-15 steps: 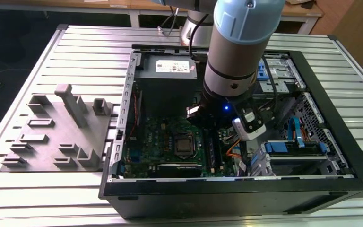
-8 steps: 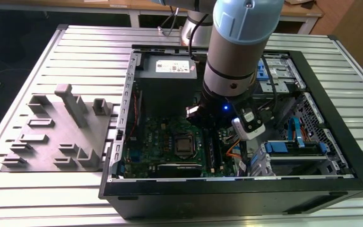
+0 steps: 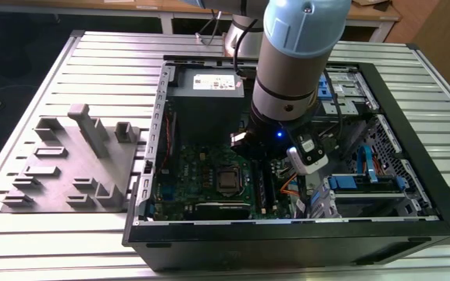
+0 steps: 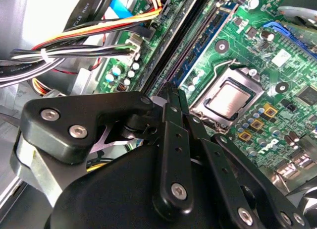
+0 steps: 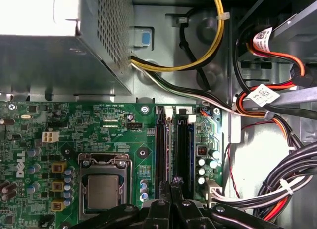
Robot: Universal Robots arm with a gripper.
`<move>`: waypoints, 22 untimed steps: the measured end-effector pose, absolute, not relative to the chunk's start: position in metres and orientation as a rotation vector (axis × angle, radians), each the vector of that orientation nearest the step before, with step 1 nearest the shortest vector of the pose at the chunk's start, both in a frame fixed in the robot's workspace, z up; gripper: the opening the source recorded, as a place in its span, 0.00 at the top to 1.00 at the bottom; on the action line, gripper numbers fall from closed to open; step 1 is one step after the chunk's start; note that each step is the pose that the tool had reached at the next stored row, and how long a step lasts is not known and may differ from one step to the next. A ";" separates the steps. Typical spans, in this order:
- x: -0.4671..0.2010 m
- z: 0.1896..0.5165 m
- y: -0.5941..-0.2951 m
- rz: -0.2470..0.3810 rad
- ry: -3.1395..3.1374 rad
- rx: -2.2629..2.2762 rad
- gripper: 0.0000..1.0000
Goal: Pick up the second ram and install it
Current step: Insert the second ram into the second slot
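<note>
Jaws clenched on the second ram (standing in a motherboard slot).

An open computer case lies on a slatted metal worktop, its green motherboard showing a bare CPU. A grey holder tray sits beside it on the exterior view's left. Bundled cables run beside the board.
</note>
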State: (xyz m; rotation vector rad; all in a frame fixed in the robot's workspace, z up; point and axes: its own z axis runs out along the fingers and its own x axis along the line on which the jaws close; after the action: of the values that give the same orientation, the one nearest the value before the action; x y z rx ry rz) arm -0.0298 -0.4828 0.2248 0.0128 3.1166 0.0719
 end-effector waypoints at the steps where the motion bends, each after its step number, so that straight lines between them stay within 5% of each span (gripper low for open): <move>1: -0.030 0.225 -0.483 0.072 3.117 0.013 0.92; 22: -0.030 0.219 -0.483 0.071 3.116 0.035 0.92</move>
State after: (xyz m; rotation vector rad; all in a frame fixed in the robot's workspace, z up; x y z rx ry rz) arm -0.0297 -0.4829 0.2187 0.0348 3.1162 0.0712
